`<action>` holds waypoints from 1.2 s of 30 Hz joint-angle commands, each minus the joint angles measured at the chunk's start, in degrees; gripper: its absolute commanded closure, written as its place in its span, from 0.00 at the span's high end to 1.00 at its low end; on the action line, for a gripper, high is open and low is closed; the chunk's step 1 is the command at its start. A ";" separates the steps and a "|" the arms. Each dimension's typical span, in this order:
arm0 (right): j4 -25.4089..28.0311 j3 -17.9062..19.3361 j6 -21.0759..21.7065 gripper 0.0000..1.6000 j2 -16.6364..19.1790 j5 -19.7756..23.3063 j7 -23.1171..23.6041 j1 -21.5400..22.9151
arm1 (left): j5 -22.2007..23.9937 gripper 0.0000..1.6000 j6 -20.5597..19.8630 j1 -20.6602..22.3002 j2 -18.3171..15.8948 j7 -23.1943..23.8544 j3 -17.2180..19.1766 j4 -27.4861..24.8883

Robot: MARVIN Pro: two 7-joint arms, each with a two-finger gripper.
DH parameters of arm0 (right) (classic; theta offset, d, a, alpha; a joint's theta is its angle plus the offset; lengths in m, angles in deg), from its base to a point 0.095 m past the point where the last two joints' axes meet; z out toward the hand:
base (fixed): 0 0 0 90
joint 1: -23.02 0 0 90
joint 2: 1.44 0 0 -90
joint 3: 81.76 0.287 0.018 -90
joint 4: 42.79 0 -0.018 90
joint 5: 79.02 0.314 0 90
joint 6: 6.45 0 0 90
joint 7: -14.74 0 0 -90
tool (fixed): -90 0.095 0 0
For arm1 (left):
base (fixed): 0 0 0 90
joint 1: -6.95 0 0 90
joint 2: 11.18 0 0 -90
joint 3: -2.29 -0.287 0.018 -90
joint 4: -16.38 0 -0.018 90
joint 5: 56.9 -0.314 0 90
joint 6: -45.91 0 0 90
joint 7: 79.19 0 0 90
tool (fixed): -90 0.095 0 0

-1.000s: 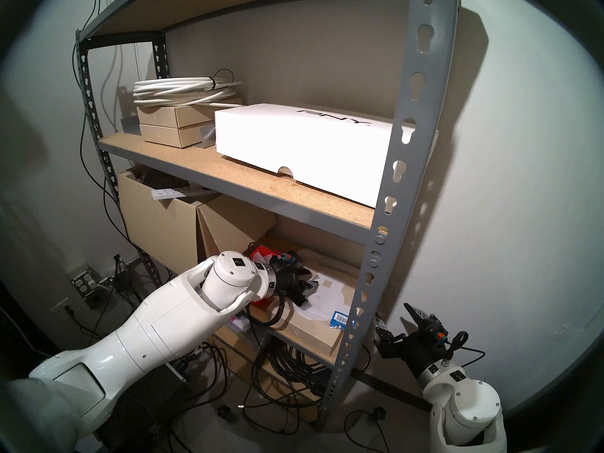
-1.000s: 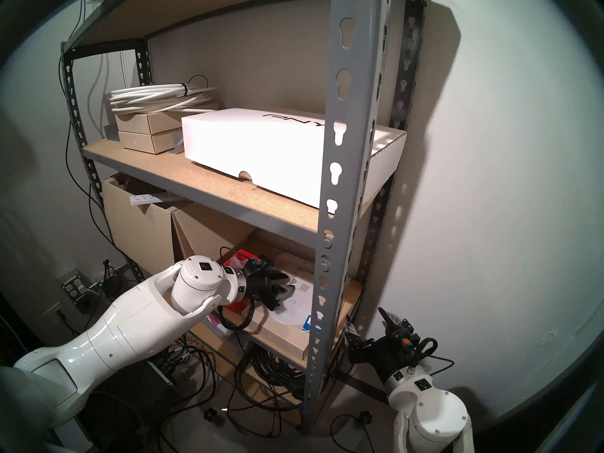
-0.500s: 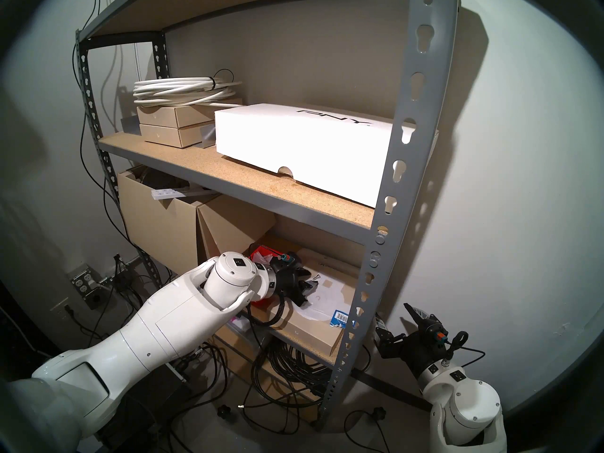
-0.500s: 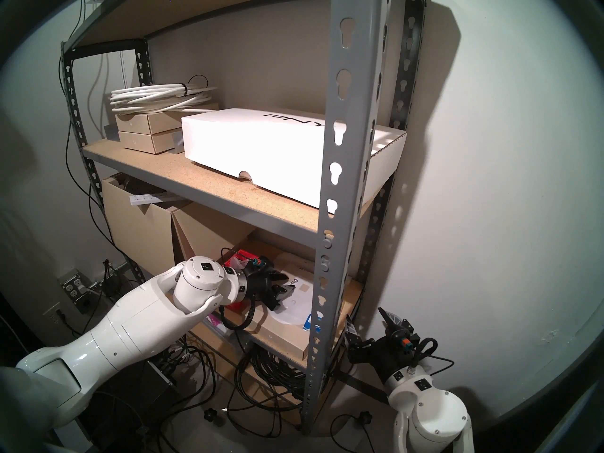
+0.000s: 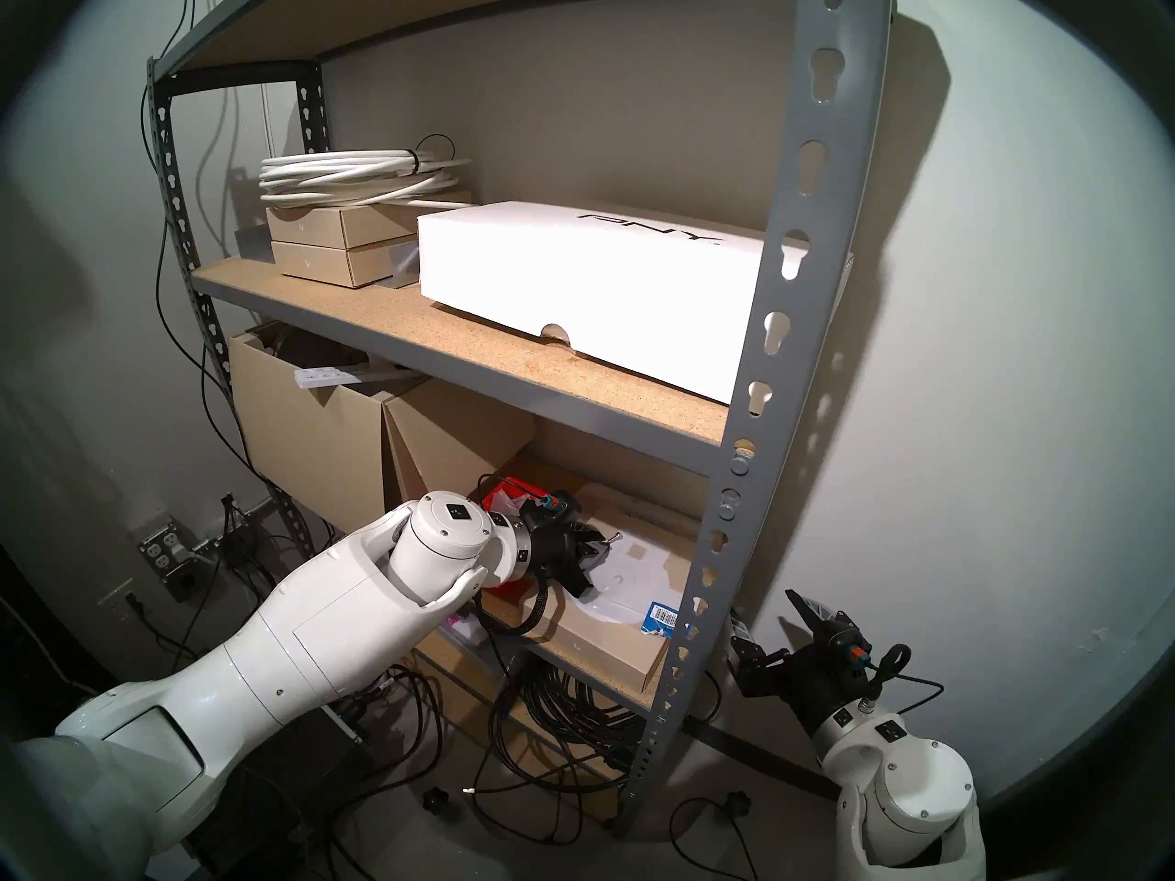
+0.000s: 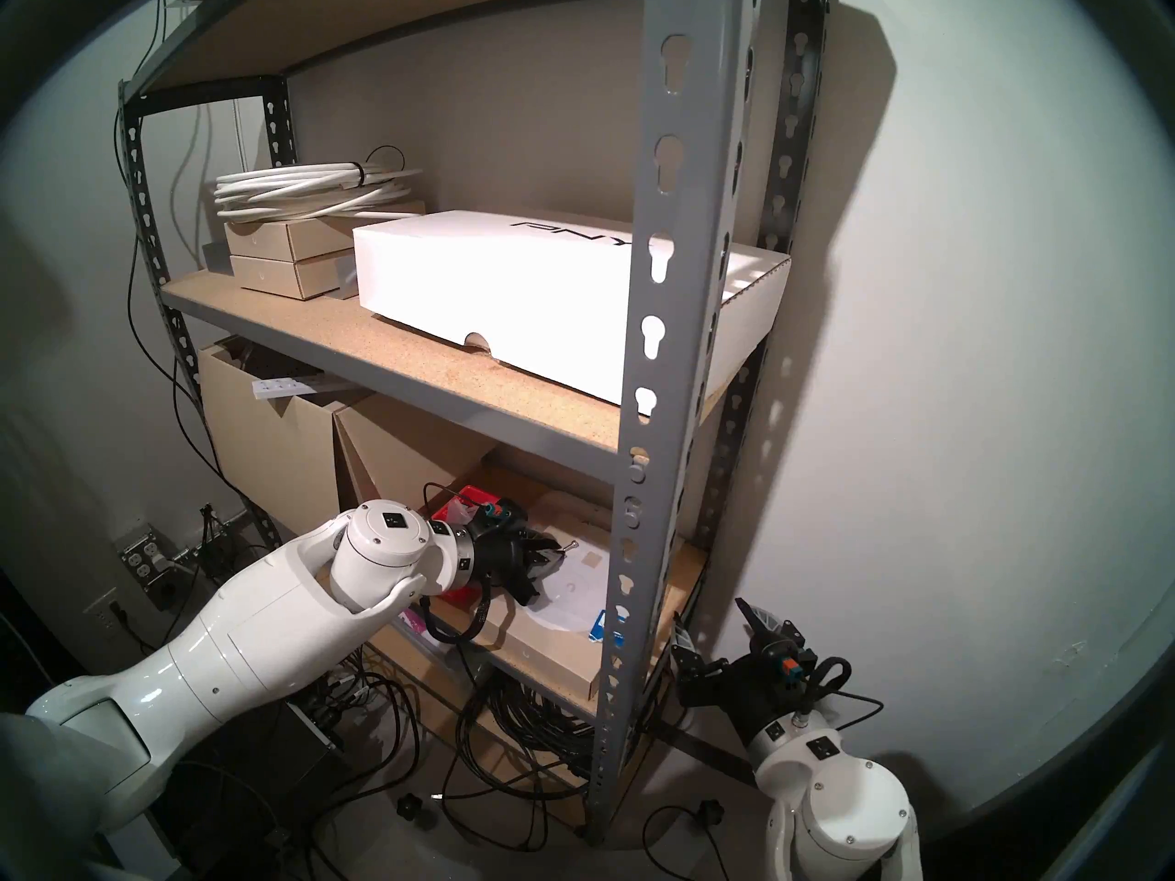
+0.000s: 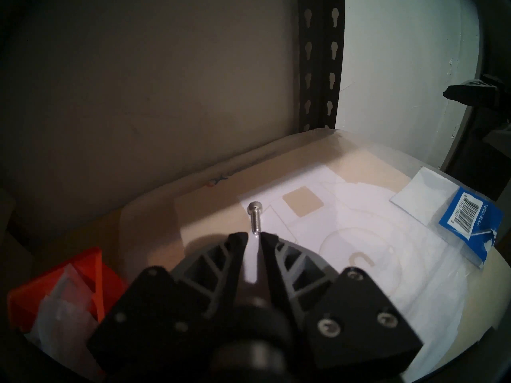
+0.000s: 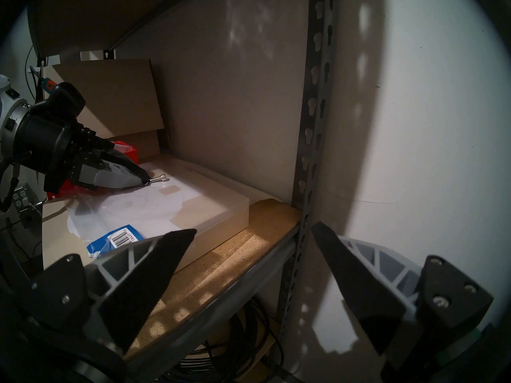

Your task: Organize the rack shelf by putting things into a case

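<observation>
The left claw (image 7: 253, 237) reaches into the lower level of the rack shelf (image 5: 772, 326), its fingertips drawn nearly together on the threaded tip of a small silver screw (image 7: 254, 217). The screw sticks straight out past the tips, head forward, just above the flat cardboard box (image 8: 215, 208) with white paper on it. In the left wrist view a thin gap shows between the tips, so I judge the pinch shallow, catching only the last bit of thread. The red bin (image 7: 55, 285) sits close by at the claw's left, already holding clear plastic bags. To do this step well, firm the pinch before lifting, rise slowly and level, swing left without jolting, and open only once the screw is over the bin's mouth. The right claw (image 8: 254, 252) hangs outside the rack, fingers wide apart and empty.
</observation>
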State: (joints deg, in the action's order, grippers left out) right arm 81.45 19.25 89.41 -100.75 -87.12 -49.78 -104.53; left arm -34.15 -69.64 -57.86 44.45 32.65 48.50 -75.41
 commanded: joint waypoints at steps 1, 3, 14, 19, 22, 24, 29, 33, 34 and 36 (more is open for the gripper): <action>1.20 -0.04 -0.51 1.00 0.03 0.03 -0.05 0.31 | 0.35 0.27 0.40 0.23 -0.01 -0.08 0.61 -1.61; 1.20 -0.04 -0.51 1.00 0.02 0.02 -0.04 0.31 | 0.38 0.49 0.51 0.33 -0.02 -0.11 0.61 -1.80; 1.20 -0.01 -0.51 1.00 -0.03 -0.01 0.01 0.33 | 1.04 0.60 0.40 1.60 0.39 -0.10 1.14 -1.00; 1.19 0.00 -0.51 1.00 -0.05 -0.02 0.03 0.34 | 1.35 0.56 0.30 2.30 1.05 0.09 1.16 -0.83; 1.20 0.01 -0.51 1.00 -0.06 -0.03 0.04 0.34 | 1.37 0.55 0.21 2.65 1.58 0.23 0.83 -0.32; 1.20 0.01 -0.52 1.00 -0.07 -0.04 0.05 0.34 | 1.28 0.55 0.17 2.79 1.99 0.18 0.56 -0.04; 1.20 0.02 -0.52 1.00 -0.09 -0.05 0.07 0.34 | 1.33 0.56 0.33 3.10 2.83 0.42 0.13 0.54; 1.20 0.03 -0.53 1.00 -0.11 -0.07 0.08 0.34 | 1.11 0.57 0.07 3.37 3.20 0.33 -0.17 0.98; 1.20 0.03 -0.53 1.00 -0.12 -0.07 0.09 0.34 | 1.04 0.58 0.02 3.44 3.32 0.35 -0.31 1.34; 1.20 0.03 -0.53 1.00 -0.13 -0.08 0.10 0.34 | 0.88 0.56 0.19 3.47 3.46 0.27 -0.51 1.88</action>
State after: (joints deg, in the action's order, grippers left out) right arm 81.45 19.33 89.39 -100.91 -87.21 -49.62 -104.49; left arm -32.77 -69.57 -55.90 46.50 33.07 48.18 -74.26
